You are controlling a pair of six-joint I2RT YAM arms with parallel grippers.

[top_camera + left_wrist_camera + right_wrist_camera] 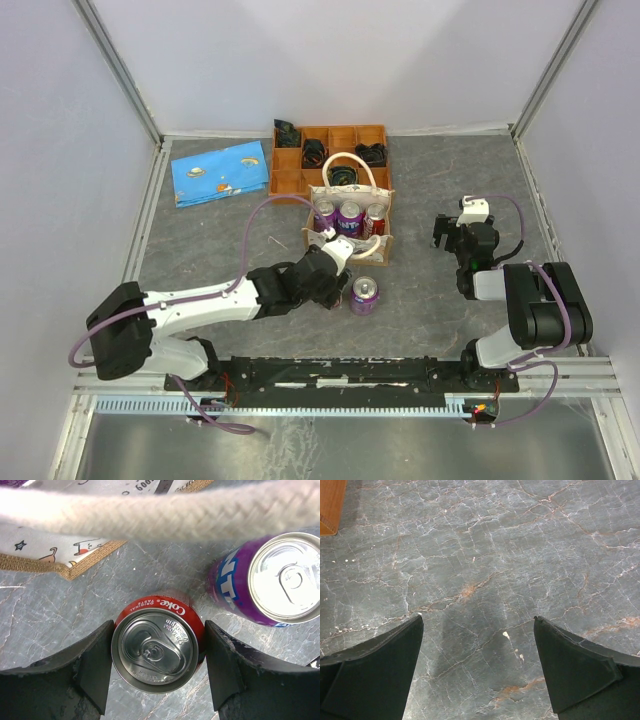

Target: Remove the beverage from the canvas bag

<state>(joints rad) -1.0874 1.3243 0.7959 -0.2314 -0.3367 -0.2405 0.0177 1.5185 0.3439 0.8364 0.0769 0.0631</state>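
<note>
In the left wrist view a red Coke can (156,652) stands upright between my left gripper (157,665) fingers, both pads against its sides. Whether it rests on the table I cannot tell. From above, the left gripper (333,285) hides this can, just in front of the canvas bag (378,250). The bag's rope handle (160,515) crosses the top of the wrist view and its printed corner (50,555) lies at the upper left. Inside the bag stand two purple cans (337,214) and a red can (375,222). My right gripper (450,235) hangs open over bare table.
A purple can (364,296) (270,580) stands on the table right of my left gripper. Behind the bag is an orange-brown compartmented tray (290,182) with dark items; its corner (330,505) shows in the right wrist view. A blue pouch (220,172) lies at the back left.
</note>
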